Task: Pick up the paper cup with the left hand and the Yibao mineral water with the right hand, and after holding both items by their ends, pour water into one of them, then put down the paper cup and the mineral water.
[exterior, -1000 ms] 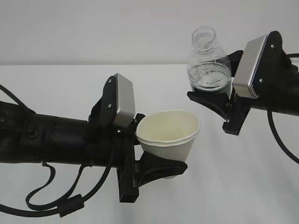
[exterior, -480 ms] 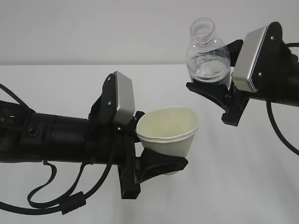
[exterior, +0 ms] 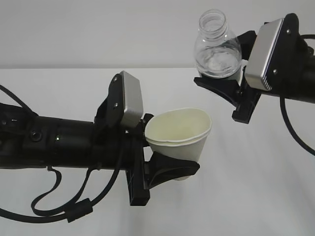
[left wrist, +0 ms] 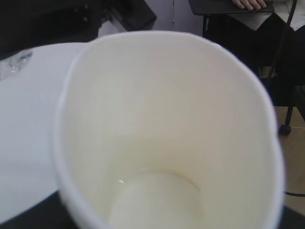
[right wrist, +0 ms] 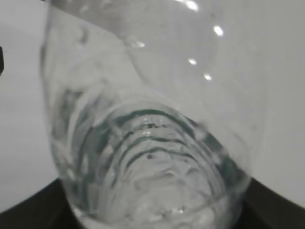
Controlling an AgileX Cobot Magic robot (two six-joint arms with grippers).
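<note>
My left gripper point(exterior: 170, 162) is shut on the white paper cup point(exterior: 179, 140), held above the table with its mouth tilted up to the right. In the left wrist view the cup's cream inside point(left wrist: 167, 138) fills the frame and looks dry. My right gripper point(exterior: 224, 88) is shut on the lower part of the clear Yibao mineral water bottle point(exterior: 216, 46), held upright and capless, higher than the cup and to its right. The bottle's ribbed body point(right wrist: 147, 143) fills the right wrist view, with green showing low down. The fingers are mostly hidden in both wrist views.
The white table point(exterior: 256, 187) lies under both arms, with a grey wall behind. Black cables point(exterior: 59, 206) hang under the left arm. In the left wrist view a chair and a person's legs point(left wrist: 286, 57) show beyond the table edge.
The right gripper has lifted the bottle slightly up. The left gripper with the cup has shifted a little up.
</note>
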